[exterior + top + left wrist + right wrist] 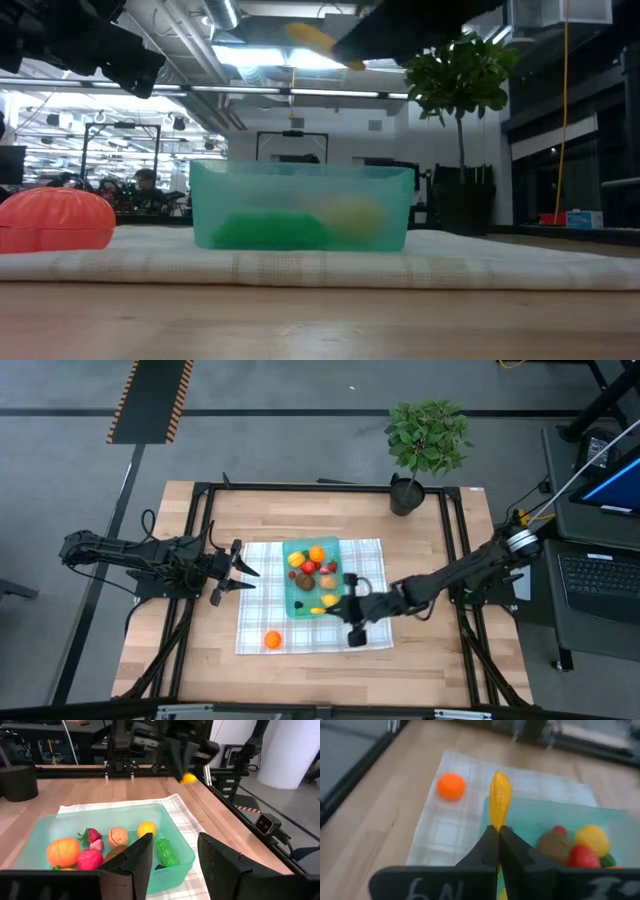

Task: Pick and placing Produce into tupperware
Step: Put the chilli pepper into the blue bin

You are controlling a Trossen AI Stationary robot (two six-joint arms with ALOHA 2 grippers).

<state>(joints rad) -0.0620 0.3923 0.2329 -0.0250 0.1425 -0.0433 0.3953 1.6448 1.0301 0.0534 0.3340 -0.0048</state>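
The teal tupperware (296,598) sits on the checked cloth (370,550) and holds several toy produce pieces, red, orange, yellow, brown and green (118,837). One orange piece (272,640) lies on the cloth outside it, toward the near edge. My right gripper (338,603) hovers over the tupperware's near right corner, shut on a long yellow piece (500,797). In the low view that yellow piece (314,40) hangs well above the tupperware (300,205). My left gripper (245,572) is open, just left of the tupperware and touching nothing. My right gripper pinches the long yellow piece by one end (497,826) between its two fingertips (489,842). The fingers lie along its length, and its free end sticks out beyond them. It is lifted clear, above the tupperware's rim (487,802).
A potted plant (425,445) stands at the table's far edge, right of centre. Black frame rails (200,520) run along the table's sides. Bare wood (300,685) lies between the cloth and the near edge.
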